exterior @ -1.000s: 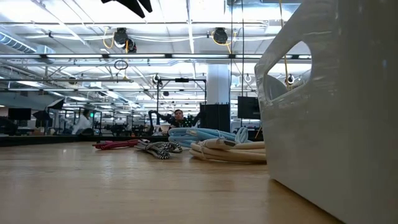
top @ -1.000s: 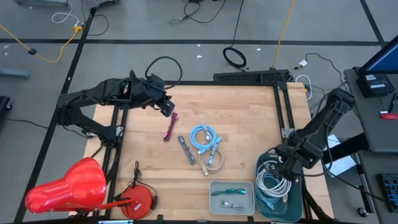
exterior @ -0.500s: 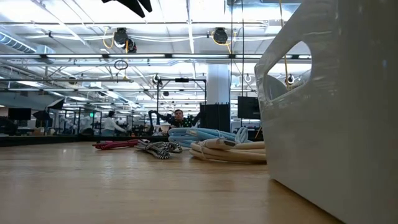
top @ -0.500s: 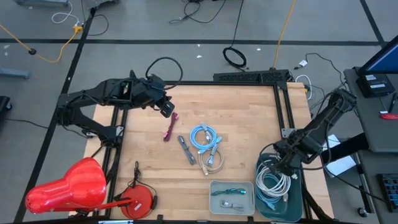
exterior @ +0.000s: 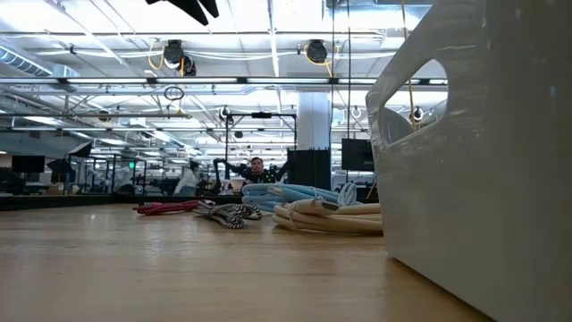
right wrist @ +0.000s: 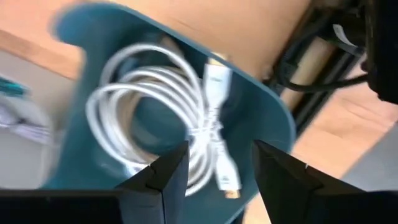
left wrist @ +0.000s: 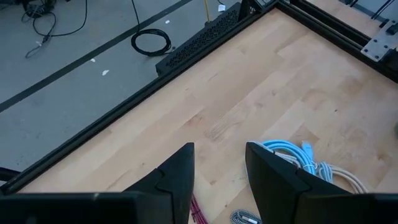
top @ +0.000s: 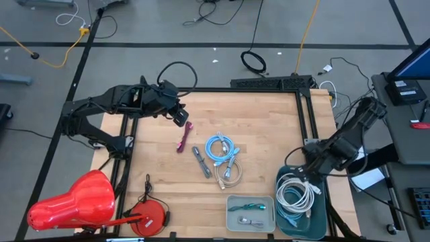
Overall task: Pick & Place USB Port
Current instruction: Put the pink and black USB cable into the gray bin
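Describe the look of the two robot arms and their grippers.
Both arms are dark, nearly black, built of jointed segments. The left gripper ends in two flat, matte black fingers with squared, slightly tapered tips. The right gripper has the same pair of dark fingers. A black cable loops behind the left arm. No markings show.

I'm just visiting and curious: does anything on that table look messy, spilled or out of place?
Nothing stands out. The cable bundles lie coiled mid-table, a white cable sits wholly inside the teal bin, and small pieces rest in the grey tray. Nothing looks spilled or damaged.
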Robot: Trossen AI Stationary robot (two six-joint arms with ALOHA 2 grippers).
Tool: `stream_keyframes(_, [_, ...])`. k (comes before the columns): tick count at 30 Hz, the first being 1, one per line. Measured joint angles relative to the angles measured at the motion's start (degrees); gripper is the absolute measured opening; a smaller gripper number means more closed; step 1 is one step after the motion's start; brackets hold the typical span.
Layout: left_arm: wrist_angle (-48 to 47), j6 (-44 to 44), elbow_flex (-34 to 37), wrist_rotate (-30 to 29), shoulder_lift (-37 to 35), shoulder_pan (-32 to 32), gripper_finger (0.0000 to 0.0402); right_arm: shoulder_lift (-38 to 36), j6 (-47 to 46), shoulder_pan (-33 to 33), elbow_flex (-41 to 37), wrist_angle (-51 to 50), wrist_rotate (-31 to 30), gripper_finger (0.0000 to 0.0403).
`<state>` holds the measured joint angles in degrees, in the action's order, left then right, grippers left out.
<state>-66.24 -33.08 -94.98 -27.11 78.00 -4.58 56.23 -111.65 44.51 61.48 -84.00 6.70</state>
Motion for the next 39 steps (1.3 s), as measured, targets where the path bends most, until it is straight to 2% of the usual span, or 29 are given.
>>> stream_keyframes(4, [0.0, -0.4, 0.0, 0.0, 0.0, 0.0, 0.0145, 0.0, 0.6, -0.7, 4.6, -0.7, -7.4, 0.0162])
stream_keyframes(9, [0.0, -1.5, 0.0, 0.0, 0.0, 0.1, 0.0145, 0.0, 8.0, -2.7, 10.0, 6.7, -25.4, 0.016])
stream_keyframes(13, [0.1, -2.6, 0.0, 0.0, 1.0, 0.2, 0.0145, -0.8, 20.5, -5.0, 10.4, 21.6, -39.4, 0.016])
stream_keyframes(17, [0.8, -3.1, 0.0, 2.0, 2.8, 1.0, 0.0145, -0.7, 39.8, -7.8, 8.0, 42.5, -47.7, 0.016])
stream_keyframes(19, [1.6, -3.5, -0.1, 4.0, 3.8, 1.4, 0.0145, -0.7, 48.7, -10.3, 6.1, 53.9, -48.3, 0.016])
stream_keyframes(21, [2.1, -3.6, 0.1, 6.3, 5.9, 2.1, 0.0145, -0.7, 55.6, -13.2, 4.2, 64.5, -46.2, 0.016])
stream_keyframes(23, [3.0, -5.6, 0.0, 8.3, 7.3, 2.7, 0.0145, -0.7, 58.7, -15.8, 2.4, 72.6, -43.6, 0.016])
stream_keyframes(26, [2.6, -10.7, -0.1, 11.4, 10.4, 3.3, 0.0145, -0.8, 59.9, -19.1, 1.5, 78.4, -39.3, 0.016])
stream_keyframes(30, [-1.2, -17.8, 0.0, 13.5, 15.4, 3.4, 0.0145, -1.9, 62.9, -22.9, 1.5, 76.4, -34.8, 0.016])
stream_keyframes(35, [-13.1, -22.8, 0.0, 8.8, 21.7, 2.8, 0.0145, -3.1, 61.9, -26.2, 1.5, 65.8, -35.0, 0.016])
stream_keyframes(39, [-15.9, -23.1, 0.0, 7.5, 27.4, 2.1, 0.0145, -2.8, 60.7, -26.4, 1.5, 59.8, -34.4, 0.016])
